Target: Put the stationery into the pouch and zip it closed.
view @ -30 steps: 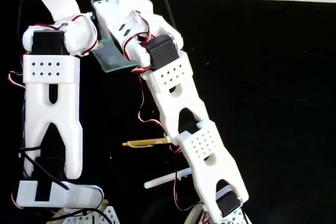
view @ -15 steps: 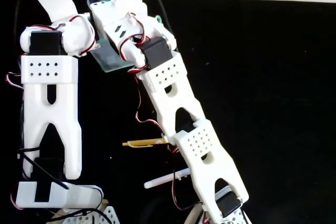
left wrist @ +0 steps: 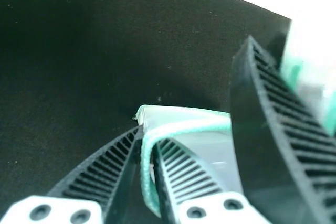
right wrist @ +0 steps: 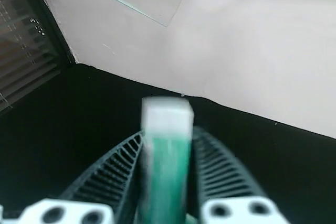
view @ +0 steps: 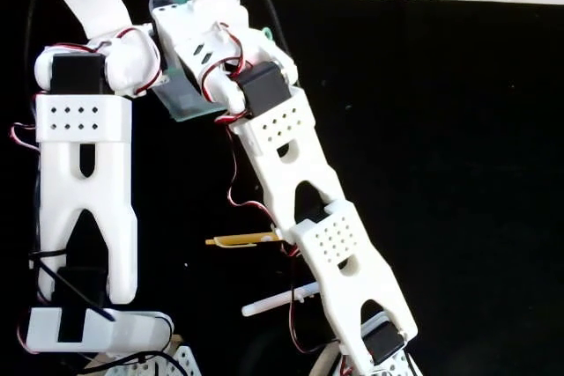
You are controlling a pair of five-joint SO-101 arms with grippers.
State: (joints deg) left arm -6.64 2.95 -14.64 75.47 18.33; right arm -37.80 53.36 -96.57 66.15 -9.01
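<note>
At the far-left corner of the black table: pouch, translucent, green zip edging. Whether it rests on the cloth or hangs clear cannot be told.

- The left gripper has its fingers pinched together on the pouch's green rim, near one corner.
- The right gripper is clamped around a green stick with a white cap, cap end pointing away from the wrist. In the high view the green stick sits at the table's far edge, just beyond the pouch.
- One ribbed finger of the right gripper is just beside the pouch.

Toward the near edge, flat on the table: yellow pen and white pen. Both lie partly under the right arm, well apart from the pouch.

Stage, as judged: one item in hand for loading, two not loaded, zip not closed.

Risks, as judged:
- The pouch mouth looks narrow, pinched at one point only, so the stick may strike the rim and push the pouch aside.
- A tug could pull the thin rim out of the left fingers.
- The two grippers stand very close, so they may collide.
- The right arm's sweep could knock the pens.
</note>
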